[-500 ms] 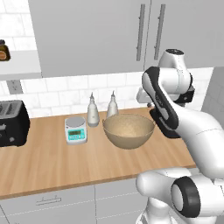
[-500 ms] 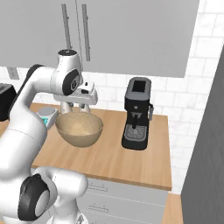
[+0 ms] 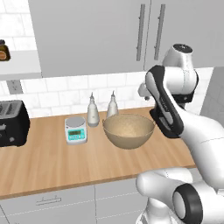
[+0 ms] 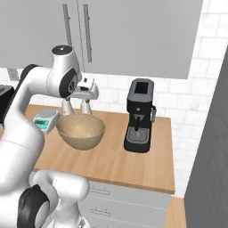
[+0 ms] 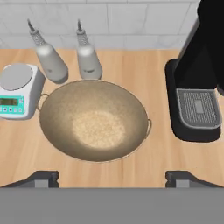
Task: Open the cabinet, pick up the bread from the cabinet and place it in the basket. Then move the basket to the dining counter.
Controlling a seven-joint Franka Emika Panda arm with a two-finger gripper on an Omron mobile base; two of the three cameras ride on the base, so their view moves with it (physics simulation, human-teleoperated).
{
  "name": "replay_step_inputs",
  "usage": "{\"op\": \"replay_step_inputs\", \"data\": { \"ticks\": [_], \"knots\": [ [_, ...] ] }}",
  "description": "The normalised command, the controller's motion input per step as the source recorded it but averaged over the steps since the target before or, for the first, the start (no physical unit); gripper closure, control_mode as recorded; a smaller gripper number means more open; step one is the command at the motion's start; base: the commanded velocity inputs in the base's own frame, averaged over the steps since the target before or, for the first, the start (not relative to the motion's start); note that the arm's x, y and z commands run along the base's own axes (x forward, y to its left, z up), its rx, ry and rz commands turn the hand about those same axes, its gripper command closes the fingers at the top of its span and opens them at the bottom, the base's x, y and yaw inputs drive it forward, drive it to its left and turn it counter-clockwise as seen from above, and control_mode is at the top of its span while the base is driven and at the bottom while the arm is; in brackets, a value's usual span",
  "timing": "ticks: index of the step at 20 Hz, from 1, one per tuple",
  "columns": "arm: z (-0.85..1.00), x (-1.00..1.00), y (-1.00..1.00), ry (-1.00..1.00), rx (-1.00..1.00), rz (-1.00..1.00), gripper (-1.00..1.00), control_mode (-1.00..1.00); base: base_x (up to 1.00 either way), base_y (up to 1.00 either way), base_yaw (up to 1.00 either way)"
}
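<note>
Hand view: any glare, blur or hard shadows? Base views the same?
Hand view: sharp, flat lighting, just a pale bright patch in the middle of the basket. Left base view: soft, slightly blurry, faint shadow under the basket. Right base view: no glare on the closed cabinet doors.

One basket [image 5: 94,120], two bottles [image 5: 50,61], one scale [image 5: 17,89], one coffee machine [image 4: 140,116], one toaster [image 3: 11,122]

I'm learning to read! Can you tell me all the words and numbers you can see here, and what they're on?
No words or numbers here can be read.
Kitchen scale: its green display shows small dark marks, too blurred to read.
Jar on the shelf: it has an orange patch, perhaps a label, with no letters that can be made out.
Coffee machine, two bottles, basket and cabinet: no writing visible.
</note>
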Motion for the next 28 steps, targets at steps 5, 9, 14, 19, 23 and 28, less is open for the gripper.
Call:
{"op": "replay_step_inputs", "data": {
  "ticks": [5,9,14,19,23,28],
  "knots": [
    [1.00,-0.10,0.00,-0.68,0.00,0.00,-1.00,-1.00,0.00,0.00,0.00],
    [1.00,-0.01,-0.02,-0.53,-0.01,0.00,-1.00,-1.00,0.00,0.00,0.00],
    [0.99,0.00,-0.35,-0.32,-0.01,-0.06,-1.00,-1.00,0.00,0.00,0.00],
    [0.37,0.13,-0.29,0.03,0.01,-0.15,-1.00,-1.00,0.00,0.00,0.00],
    [0.00,0.68,0.00,0.01,0.00,0.00,-1.00,-1.00,0.00,0.00,0.00],
    [0.00,0.67,0.03,0.00,0.00,0.06,-1.00,-1.00,0.00,0.00,0.00]
  ]
}}
